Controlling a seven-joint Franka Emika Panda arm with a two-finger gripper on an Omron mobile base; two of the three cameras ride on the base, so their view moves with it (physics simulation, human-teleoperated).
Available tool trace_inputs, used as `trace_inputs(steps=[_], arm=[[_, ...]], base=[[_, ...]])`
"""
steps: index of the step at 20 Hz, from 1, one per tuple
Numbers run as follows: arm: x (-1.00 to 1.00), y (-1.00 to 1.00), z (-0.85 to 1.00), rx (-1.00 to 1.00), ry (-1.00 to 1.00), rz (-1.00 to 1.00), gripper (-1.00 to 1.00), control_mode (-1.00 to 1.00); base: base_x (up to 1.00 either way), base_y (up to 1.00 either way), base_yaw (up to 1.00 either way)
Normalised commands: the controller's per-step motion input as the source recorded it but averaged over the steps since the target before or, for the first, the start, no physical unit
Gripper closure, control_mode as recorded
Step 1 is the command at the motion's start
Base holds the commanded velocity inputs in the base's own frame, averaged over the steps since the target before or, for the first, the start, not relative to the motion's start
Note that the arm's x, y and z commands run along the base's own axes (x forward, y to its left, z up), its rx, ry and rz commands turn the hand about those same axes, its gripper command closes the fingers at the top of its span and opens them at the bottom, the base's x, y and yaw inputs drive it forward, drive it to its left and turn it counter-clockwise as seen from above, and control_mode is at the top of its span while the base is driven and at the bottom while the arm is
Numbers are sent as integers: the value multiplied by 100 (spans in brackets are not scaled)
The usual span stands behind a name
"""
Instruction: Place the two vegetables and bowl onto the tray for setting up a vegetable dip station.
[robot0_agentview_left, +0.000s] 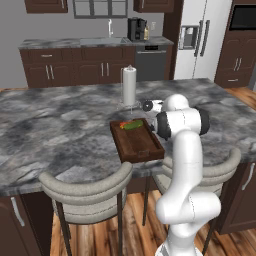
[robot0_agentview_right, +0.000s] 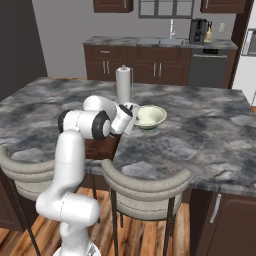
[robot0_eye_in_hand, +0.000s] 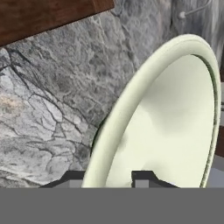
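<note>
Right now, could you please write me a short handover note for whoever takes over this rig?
Gripper: fingers straddle the near rim of the bowl, one inside, one outside; whether the grip is firm, I cannot tell.
Bowl: on the counter, right of the tray, beside the paper-towel roll.
Done: carrot and green vegetable lie at the tray's far end.
Left: lift the bowl and set it on the tray.
</note>
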Motion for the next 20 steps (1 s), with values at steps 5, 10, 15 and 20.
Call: trace_inputs(steps=[5,10,15,20], arm=[[0,0,1,0,0,0,100,-100],[-1,0,31,0,-1,0,100,-100],[-16,11,43,-3,-3,0,100,-100],[-58,6,33,-1,0,0,100,-100]], base=[[0,0,0],[0,0,0],[0,0,0],[0,0,0]])
